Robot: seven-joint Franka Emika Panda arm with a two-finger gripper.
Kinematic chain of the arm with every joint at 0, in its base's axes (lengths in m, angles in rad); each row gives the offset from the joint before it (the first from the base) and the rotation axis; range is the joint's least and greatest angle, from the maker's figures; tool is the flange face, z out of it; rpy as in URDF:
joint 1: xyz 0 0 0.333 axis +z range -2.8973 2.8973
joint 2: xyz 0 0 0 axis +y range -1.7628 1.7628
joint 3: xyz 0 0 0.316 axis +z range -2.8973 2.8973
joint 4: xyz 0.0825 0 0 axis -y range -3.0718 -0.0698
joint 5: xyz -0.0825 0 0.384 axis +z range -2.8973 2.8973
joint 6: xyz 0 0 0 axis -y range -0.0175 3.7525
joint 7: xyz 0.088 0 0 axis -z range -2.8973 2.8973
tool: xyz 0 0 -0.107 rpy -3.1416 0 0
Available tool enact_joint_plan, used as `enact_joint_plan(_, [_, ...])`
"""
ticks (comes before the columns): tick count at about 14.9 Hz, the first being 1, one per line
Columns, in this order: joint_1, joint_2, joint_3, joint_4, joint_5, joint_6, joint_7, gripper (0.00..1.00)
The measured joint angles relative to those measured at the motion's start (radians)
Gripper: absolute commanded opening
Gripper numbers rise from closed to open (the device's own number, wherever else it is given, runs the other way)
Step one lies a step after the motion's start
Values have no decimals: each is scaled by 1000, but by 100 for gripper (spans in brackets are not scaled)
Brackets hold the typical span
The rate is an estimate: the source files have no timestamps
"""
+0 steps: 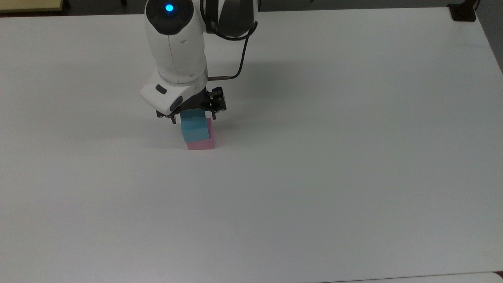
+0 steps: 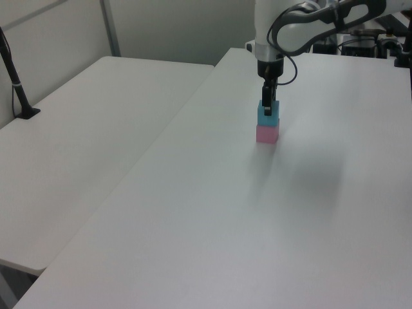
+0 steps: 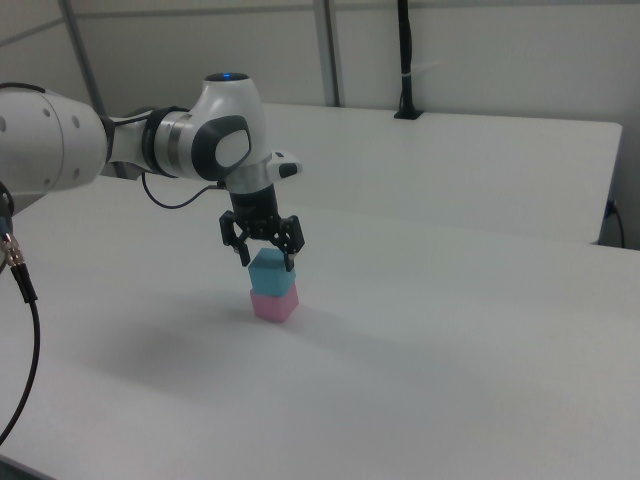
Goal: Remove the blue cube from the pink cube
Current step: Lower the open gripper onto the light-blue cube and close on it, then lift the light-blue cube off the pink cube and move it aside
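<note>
The blue cube (image 1: 195, 129) (image 2: 271, 120) (image 3: 270, 273) sits on top of the pink cube (image 1: 202, 144) (image 2: 267, 134) (image 3: 274, 304) near the middle of the white table (image 1: 314, 157). My gripper (image 1: 193, 117) (image 2: 267, 109) (image 3: 267, 257) is open and has come down over the stack, with one finger on each side of the blue cube's upper part. The fingers stand apart from the cube's faces. The pink cube rests flat on the table.
A second white table (image 2: 77, 129) stands to the left view's left, with a black post (image 2: 16, 84) on it. A black mount (image 1: 463, 11) sits at the top view's far right corner. A cable (image 1: 235, 59) hangs from the arm.
</note>
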Motion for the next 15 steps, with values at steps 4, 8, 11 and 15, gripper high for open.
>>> enact_joint_plan(4, [4, 6, 0, -2, 0, 5, 3, 23])
enact_joint_plan(8, [24, -15, 7, 5, 4, -14, 38, 24])
enact_joint_plan(11, [108, -19, 18, 3, 4, -20, 142, 29])
enact_joint_plan(15, [239, 15, 23, -13, 3, -19, 272, 66])
